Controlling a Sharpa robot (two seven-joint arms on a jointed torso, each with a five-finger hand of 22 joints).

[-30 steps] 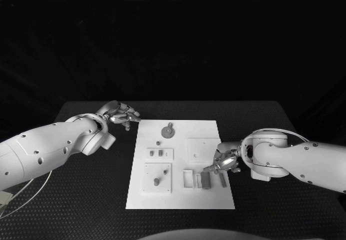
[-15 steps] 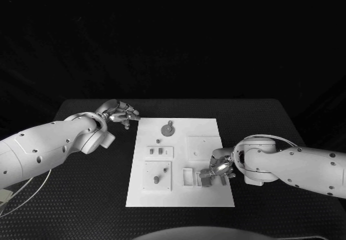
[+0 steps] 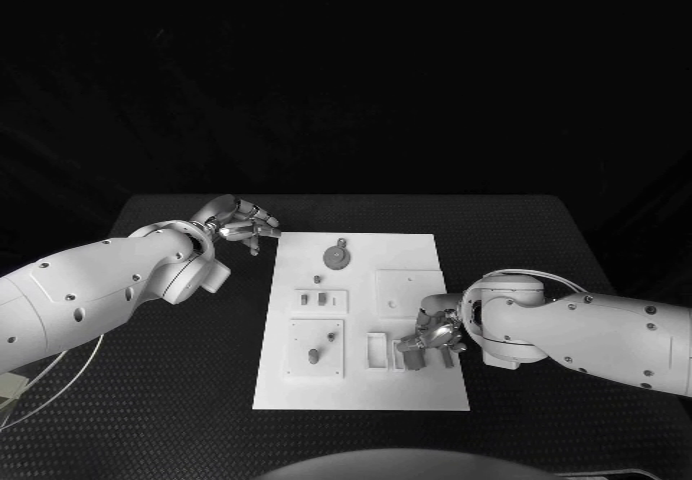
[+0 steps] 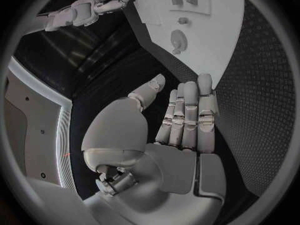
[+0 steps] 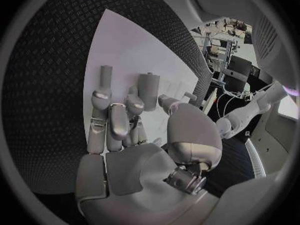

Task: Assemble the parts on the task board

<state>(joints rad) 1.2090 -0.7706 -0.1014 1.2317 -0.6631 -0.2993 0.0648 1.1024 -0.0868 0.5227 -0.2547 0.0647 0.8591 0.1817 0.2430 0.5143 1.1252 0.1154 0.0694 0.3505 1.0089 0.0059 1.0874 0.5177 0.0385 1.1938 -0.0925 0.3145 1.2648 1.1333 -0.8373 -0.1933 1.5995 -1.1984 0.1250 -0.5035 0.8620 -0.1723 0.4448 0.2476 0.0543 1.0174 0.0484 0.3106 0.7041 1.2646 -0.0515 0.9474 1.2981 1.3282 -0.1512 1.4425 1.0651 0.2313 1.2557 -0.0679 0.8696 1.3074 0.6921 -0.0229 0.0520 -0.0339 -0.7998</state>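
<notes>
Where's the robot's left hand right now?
In the head view, the left hand hovers off the task board, just beyond its far left corner, over the black table and level with the round part.

The task board (image 3: 361, 390) lies mid-table (image 3: 173, 400) (parts (image 3: 336, 260) on it).

The scene is dimly lit; beyond the task board (image 3: 361, 320), brightly caught from above, everything is lost in blackness. Straight board edges are bent by fisheye distortion in both wrist views.
</notes>
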